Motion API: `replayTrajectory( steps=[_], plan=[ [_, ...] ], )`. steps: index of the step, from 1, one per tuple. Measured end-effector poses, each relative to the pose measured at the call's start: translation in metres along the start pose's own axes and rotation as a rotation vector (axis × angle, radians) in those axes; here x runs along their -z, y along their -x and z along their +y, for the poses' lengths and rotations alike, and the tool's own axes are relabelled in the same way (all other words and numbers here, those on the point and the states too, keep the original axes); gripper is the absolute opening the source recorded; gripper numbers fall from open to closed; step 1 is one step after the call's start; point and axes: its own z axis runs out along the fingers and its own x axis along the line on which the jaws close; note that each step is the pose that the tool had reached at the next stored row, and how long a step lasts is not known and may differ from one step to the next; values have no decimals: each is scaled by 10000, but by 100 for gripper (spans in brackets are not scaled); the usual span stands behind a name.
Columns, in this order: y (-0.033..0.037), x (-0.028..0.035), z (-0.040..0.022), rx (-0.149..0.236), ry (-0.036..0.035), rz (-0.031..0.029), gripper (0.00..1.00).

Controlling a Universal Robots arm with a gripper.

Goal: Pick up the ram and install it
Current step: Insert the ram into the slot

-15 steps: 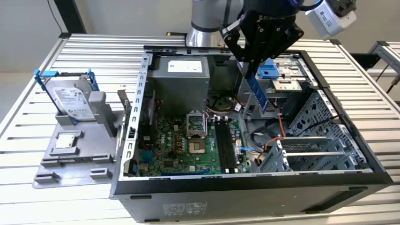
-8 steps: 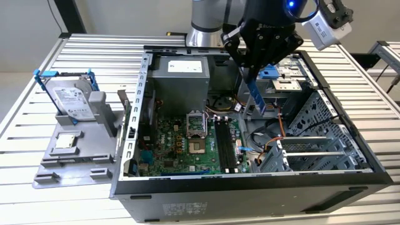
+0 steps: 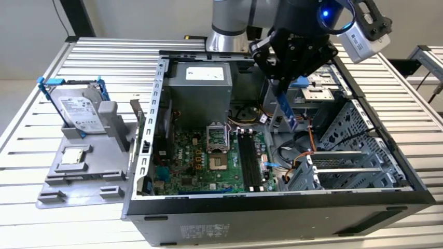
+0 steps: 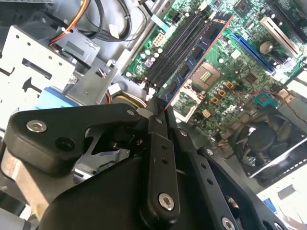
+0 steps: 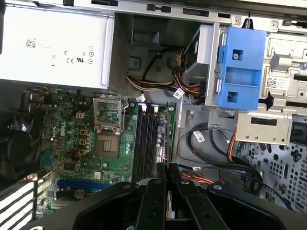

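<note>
claw (image 3: 279, 79) clamped on the ram (image 3: 286, 109), which hangs down over the motherboard (image 3: 183, 150) inside the open computer case (image 3: 277, 212)

Arm: silver-grey arm (image 3: 227, 23) enters at the top edge of the exterior view.
Wrist: black wrist (image 3: 304, 15), bent so the tool points downward.
Tool: black tool (image 3: 280, 78), fingers (image 4: 158, 158) pressed together, pinching the ram (image 3: 285, 106) by its upper end; the board hangs nearly upright.
</note>
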Motion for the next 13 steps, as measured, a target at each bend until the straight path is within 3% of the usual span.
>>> replayTrajectory(
  steps=[7,13],
  plan=[
    [65,-70,-7,-65,-2,-1,0],
    [72,-77,-7,-74,0,-3,0]
  ],
)
